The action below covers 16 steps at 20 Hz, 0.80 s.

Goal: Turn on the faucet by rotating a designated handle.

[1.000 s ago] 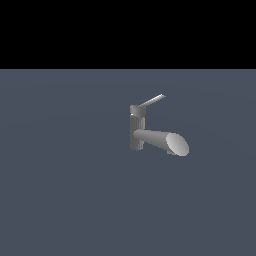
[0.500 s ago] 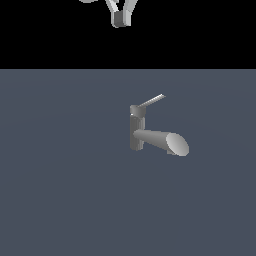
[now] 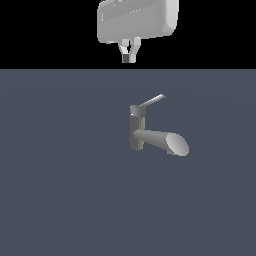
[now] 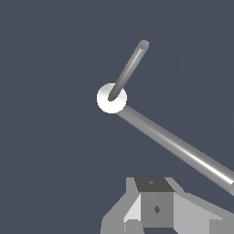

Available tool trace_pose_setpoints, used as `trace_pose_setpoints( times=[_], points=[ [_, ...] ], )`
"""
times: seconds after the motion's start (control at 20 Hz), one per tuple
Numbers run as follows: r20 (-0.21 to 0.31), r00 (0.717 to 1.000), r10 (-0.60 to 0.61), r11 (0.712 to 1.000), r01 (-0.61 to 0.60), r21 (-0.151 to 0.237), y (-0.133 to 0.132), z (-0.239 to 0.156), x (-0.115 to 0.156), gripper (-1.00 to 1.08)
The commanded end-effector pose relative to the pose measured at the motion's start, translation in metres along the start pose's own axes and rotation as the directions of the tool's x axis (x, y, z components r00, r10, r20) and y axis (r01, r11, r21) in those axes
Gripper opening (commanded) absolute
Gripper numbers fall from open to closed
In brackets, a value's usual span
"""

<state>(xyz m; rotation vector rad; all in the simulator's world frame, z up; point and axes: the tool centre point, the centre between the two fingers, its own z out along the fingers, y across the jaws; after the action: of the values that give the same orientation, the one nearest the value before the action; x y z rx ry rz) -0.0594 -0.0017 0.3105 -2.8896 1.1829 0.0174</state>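
My hand (image 3: 129, 56) hangs high above the bench (image 3: 60, 190), fingers nearly together and holding nothing. The faucet (image 3: 150, 135) stands well below, its handle (image 3: 151, 101) untouched. Nothing is done: I must still descend, reach the lever and rotate it.

Simulated test space, not a real room. Flat, featureless slate-grey floor (image 3: 60, 190) runs to a hard horizon under pure black. No walls, furniture or texture. Below the gripper (image 3: 129, 56), a lone grey faucet (image 3: 150, 135) stands straight on the floor, shaded smooth and plain like a render.
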Motion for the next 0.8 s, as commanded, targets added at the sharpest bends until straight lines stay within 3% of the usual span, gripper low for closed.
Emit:
trace_pose_setpoints(
  times=[0.0, 0.35, 0.75],
  points=[
    [-0.003, 0.998, 0.062, 0.998, -0.062, 0.0, -0.007, 0.014, 0.016, -1.0],
    [-0.009, 0.972, 0.234, 0.972, -0.234, -0.002, -0.021, 0.053, 0.065, -1.0],
    [-0.018, 0.908, 0.418, 0.908, -0.418, -0.003, -0.026, 0.095, 0.123, -1.0]
  ],
)
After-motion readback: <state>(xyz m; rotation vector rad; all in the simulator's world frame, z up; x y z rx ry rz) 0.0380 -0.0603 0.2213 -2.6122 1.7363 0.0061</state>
